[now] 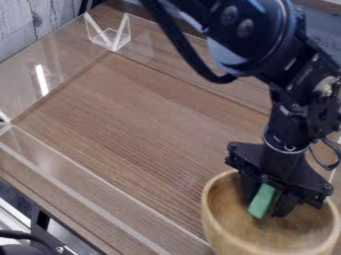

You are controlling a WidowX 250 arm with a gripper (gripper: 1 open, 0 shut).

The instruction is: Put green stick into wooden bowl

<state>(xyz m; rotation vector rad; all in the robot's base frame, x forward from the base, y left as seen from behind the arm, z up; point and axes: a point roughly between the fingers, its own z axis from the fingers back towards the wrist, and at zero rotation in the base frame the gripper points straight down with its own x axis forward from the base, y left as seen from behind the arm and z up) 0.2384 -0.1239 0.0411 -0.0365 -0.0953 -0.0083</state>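
Wooden bowl (237, 227) at near right bench (120, 120) edge. Green stick (264, 200) inside bowl, tilted upright, top end between hand (276, 188) fingers. Hand points down over bowl; grip vs release: cannot tell. Clear acrylic wall (74, 45) behind.

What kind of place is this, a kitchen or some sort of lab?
Most likely a robot test bench in a lab, not a kitchen: a wood-grain table fenced by clear plastic walls, with a black robot arm over a wooden bowl.
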